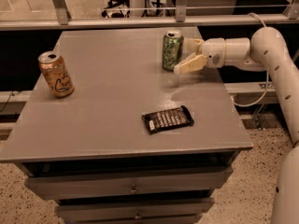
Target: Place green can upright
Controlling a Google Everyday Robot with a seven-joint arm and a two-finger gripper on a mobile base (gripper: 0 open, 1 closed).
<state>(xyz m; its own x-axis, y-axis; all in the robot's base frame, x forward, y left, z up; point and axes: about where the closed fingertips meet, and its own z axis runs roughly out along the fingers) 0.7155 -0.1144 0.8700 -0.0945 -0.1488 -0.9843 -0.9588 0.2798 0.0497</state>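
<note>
The green can [172, 50], with a green-and-white mottled label and a silver top, stands upright on the grey table [107, 111] near its far right edge. My gripper [183, 56] is just to the right of the can, at can height, reaching in from the right. Its cream fingers [190, 63] are spread open, with the tips beside the can's right side and not clamped on it.
An orange-gold can [55, 74] with script lettering stands upright at the table's left edge. A dark snack wrapper [167, 119] lies flat near the front middle. A railing [140, 20] runs behind the table. Drawers [131, 188] sit below the tabletop.
</note>
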